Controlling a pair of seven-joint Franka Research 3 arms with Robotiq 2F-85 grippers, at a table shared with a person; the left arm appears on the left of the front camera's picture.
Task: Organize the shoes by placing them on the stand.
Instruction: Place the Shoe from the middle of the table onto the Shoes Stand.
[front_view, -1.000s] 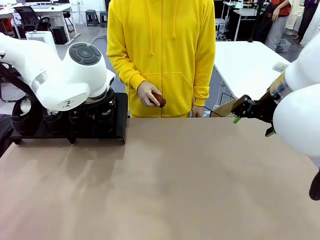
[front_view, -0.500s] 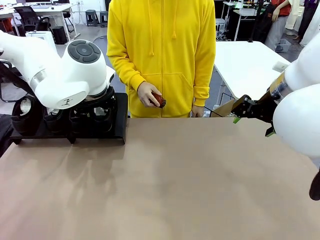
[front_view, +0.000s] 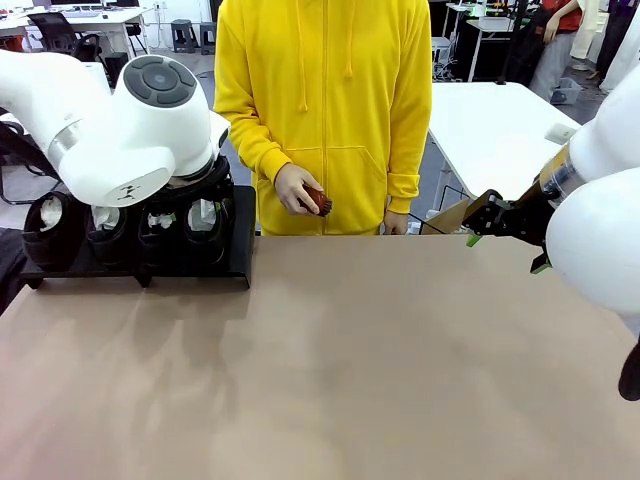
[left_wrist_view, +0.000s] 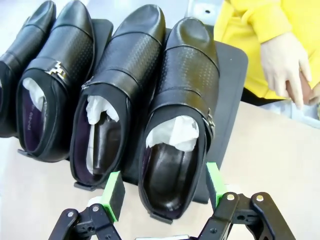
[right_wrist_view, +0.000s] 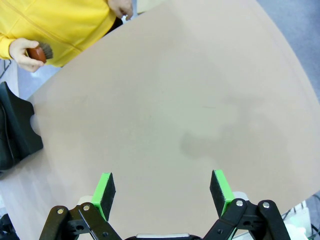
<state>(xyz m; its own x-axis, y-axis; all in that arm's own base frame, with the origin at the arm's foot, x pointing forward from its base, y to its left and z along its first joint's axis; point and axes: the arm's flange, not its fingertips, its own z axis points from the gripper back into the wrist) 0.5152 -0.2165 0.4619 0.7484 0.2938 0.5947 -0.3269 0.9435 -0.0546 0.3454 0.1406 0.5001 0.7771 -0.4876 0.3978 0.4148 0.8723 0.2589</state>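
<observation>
We have raised our left arm (front_view: 150, 120) toward 12 o'clock off the stand (front_view: 240, 235) since a second ago, so the row of shoes (front_view: 200, 225) that it covered then now shows below it, pale linings in sight. Our left gripper (left_wrist_view: 164, 192) has gone from nearly closed to jaws spread wide, green pads either side of the heel of the shoe nearest the person (left_wrist_view: 182, 115), clear of it.

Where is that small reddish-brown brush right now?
In the front view, the small reddish-brown brush is in the hand of the person in the yellow hoodie, right of the black rack.
</observation>
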